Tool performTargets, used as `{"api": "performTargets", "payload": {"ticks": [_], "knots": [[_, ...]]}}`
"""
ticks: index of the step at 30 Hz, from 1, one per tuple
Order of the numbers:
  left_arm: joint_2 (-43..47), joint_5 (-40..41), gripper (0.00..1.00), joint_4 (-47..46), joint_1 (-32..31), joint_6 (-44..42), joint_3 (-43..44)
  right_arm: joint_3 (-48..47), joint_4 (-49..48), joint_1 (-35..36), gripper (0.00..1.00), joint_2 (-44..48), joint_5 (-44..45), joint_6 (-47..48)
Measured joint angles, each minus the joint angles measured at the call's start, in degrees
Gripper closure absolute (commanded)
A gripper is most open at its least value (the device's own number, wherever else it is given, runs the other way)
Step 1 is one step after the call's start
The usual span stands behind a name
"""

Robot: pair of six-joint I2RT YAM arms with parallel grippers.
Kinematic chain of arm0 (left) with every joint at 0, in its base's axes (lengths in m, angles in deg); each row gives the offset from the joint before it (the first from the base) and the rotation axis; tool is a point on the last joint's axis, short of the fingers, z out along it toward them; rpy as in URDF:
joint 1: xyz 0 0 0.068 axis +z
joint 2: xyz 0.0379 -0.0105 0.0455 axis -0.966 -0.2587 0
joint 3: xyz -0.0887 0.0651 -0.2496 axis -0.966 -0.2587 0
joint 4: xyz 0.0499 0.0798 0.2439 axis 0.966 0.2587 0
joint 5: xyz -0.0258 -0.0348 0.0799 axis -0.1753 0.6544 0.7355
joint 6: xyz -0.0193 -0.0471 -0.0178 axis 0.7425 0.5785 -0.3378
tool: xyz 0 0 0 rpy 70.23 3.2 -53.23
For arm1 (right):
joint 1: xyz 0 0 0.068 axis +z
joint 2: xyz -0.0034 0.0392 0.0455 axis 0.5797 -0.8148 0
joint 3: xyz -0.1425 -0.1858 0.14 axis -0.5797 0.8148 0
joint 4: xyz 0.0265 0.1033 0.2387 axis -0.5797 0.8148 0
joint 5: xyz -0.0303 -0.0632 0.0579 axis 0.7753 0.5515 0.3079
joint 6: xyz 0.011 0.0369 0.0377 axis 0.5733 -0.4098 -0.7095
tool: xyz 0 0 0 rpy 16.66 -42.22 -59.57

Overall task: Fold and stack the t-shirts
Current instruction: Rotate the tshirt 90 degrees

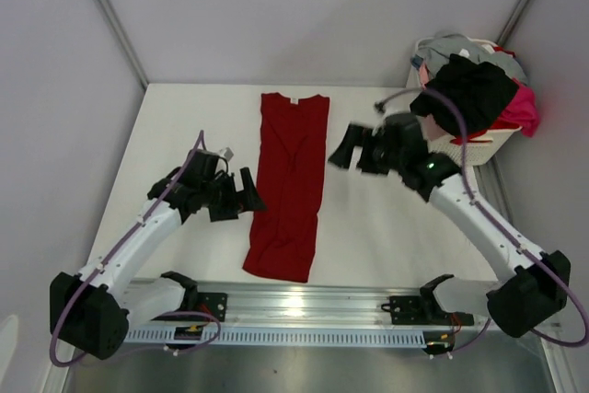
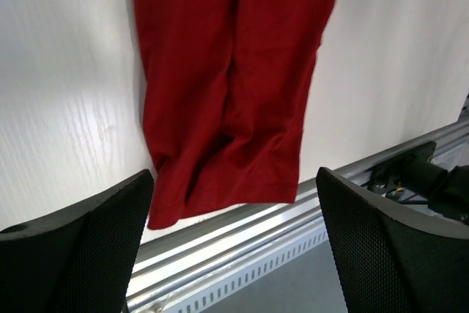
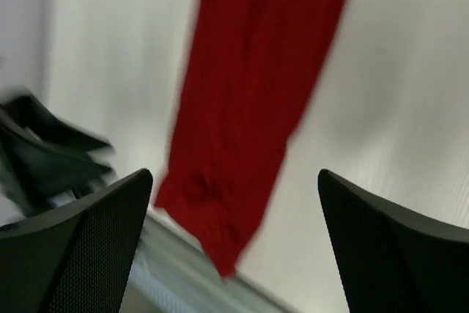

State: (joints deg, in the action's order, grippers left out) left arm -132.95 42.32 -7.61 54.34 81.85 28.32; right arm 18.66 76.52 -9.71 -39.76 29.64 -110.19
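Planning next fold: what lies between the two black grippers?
The dark red cloth t-shirt, folded into a long strip, lies flat between left gripper and right gripper; the top view shows it.

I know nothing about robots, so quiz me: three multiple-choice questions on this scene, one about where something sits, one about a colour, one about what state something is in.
1. Where is the laundry basket?
A) at the far right of the scene
B) between the two arms
C) at the near left corner

2. What colour is the t-shirt lying on the table?
A) blue
B) dark red
C) green

3. How do the left gripper and right gripper stand?
A) both shut on the shirt
B) one lifting the shirt
C) both open, holding nothing

Answers:
1 A, the overhead view shows it at the far right.
2 B, it lies as a long dark red strip mid-table.
3 C, both wrist views show jaws spread wide and the shirt lying flat beyond them.
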Motion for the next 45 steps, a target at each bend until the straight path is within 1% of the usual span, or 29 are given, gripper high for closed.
{"api": "performTargets", "payload": {"ticks": [2,5,6,7,9,10,13,15,17,18,21,22,23,25,26,27,29,30,32,33,39,41,42,43,45], "knots": [[0.85,-0.85,0.09,-0.85,0.44,0.07,-3.43,12.11,1.20,5.70,0.02,1.25,1.11,-4.57],[0.90,-1.51,0.11,-2.49,0.79,0.37,-7.37,25.57,3.91,14.19,0.06,3.04,2.54,-12.52],[1.18,-1.57,0.13,-3.21,0.83,0.68,-9.03,28.92,4.42,16.57,0.07,4.57,2.80,-15.10],[1.75,-1.60,0.14,-4.02,0.87,1.14,-10.95,30.97,4.59,18.14,0.10,5.97,3.06,-17.11],[3.39,-1.57,0.16,-4.52,0.92,2.25,-14.36,34.27,4.24,21.35,0.11,9.22,4.44,-22.12],[4.37,-1.68,0.18,-4.52,0.92,2.84,-15.61,35.12,3.91,22.64,0.15,10.29,5.11,-24.46],[7.26,-1.68,0.20,-4.24,0.94,4.28,-17.33,36.59,0.46,26.64,0.20,10.69,6.97,-30.58],[9.62,-1.27,0.21,-3.93,0.94,5.27,-17.92,37.07,-2.49,29.92,0.21,8.92,7.82,-33.75],[12.26,-0.35,0.26,-3.67,0.94,6.54,-18.88,36.96,-5.51,33.55,0.25,5.25,8.39,-36.17],[13.42,-0.04,0.27,-3.50,0.94,7.06,-19.39,36.79,-6.62,34.95,0.26,3.48,8.70,-36.85],[16.61,1.38,0.27,-1.90,0.90,9.18,-20.52,34.42,-8.24,39.15,0.29,-4.20,8.94,-38.71],[17.29,1.81,0.26,-1.36,0.81,9.75,-20.52,33.31,-8.26,40.09,0.31,-6.32,9.33,-39.06],[17.99,2.67,0.26,-0.92,0.68,10.25,-20.52,32.06,-8.26,40.85,0.36,-8.13,9.97,-39.47],[18.38,3.21,0.26,-0.66,0.63,10.75,-20.52,30.93,-8.22,41.59,0.38,-9.07,11.19,-40.30],[18.38,3.50,0.26,-0.68,0.52,10.97,-20.52,30.69,-8.20,41.86,0.41,-9.03,11.85,-40.74],[18.29,3.67,0.26,-0.68,0.39,11.17,-20.55,30.56,-8.17,42.05,0.48,-9.03,12.28,-41.03],[18.16,4.11,0.26,-0.74,-0.22,11.32,-20.81,30.53,-7.89,42.25,0.55,-9.03,13.35,-41.72],[18.08,4.59,0.26,-0.68,-0.96,11.63,-21.03,30.53,-7.78,42.38,0.61,-9.03,13.68,-42.07],[18.08,5.95,0.26,-0.22,-2.89,12.41,-21.46,30.56,-8.04,42.73,0.67,-9.03,14.10,-42.77],[18.16,6.84,0.25,0.09,-3.80,12.90,-21.62,30.60,-8.33,42.97,0.73,-9.05,14.16,-43.06],[20.28,11.30,0.25,1.62,-5.97,15.85,-23.04,32.61,-12.20,45.31,0.80,-9.44,14.03,-44.22],[20.33,11.91,0.25,1.92,-6.36,16.41,-23.21,33.94,-13.35,46.07,0.87,-9.44,13.84,-44.54],[20.31,12.13,0.25,1.99,-6.64,16.70,-23.26,34.67,-13.97,46.40,0.98,-9.44,13.84,-44.81],[20.33,12.28,0.26,1.88,-7.02,16.96,-23.43,35.28,-14.21,46.71,1.00,-9.44,13.84,-44.98],[20.31,12.66,0.26,1.86,-7.98,17.25,-23.82,36.28,-14.12,47.21,1.00,-9.22,14.03,-45.68]]}}
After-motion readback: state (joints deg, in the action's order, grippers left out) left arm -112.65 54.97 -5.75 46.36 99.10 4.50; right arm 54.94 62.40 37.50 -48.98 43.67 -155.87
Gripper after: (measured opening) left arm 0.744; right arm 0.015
